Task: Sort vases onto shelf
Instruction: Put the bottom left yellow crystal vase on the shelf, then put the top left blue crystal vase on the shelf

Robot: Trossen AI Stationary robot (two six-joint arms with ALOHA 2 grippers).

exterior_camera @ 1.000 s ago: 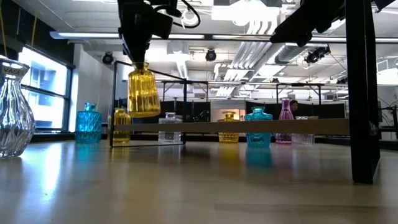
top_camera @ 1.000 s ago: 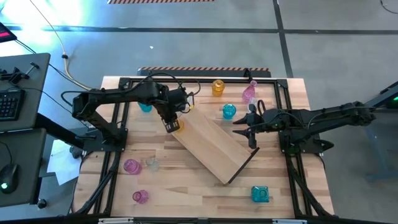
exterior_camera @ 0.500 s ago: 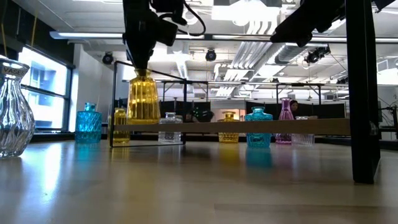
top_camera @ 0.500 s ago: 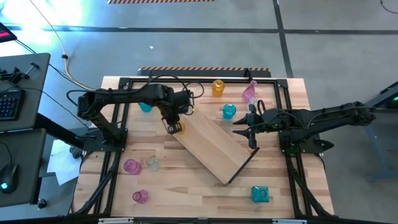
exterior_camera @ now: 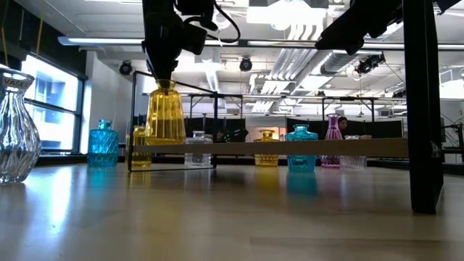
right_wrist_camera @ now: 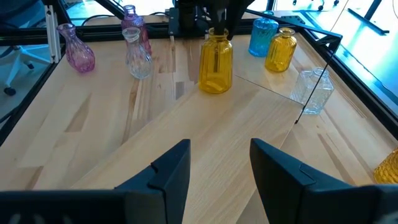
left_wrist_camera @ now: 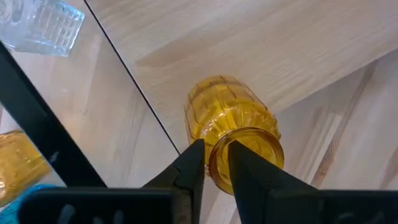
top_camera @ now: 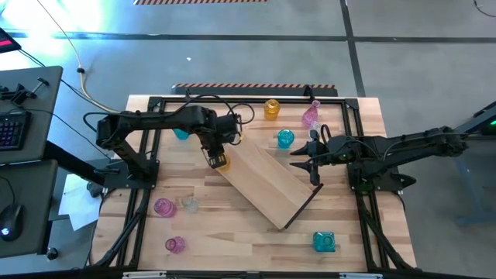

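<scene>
Left arm reaching in from 9 o'clock, left gripper (left_wrist_camera: 214, 163) vertical, fingers opening around amber vase (exterior_camera: 165, 114) rim on shelf (top_camera: 267, 182), right gripper (right_wrist_camera: 214, 163) hovering, fingers spread, empty

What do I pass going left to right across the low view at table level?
Clear vase → teal vase → tall amber vase on the shelf, under the left gripper → teal vase → pink vase.
</scene>
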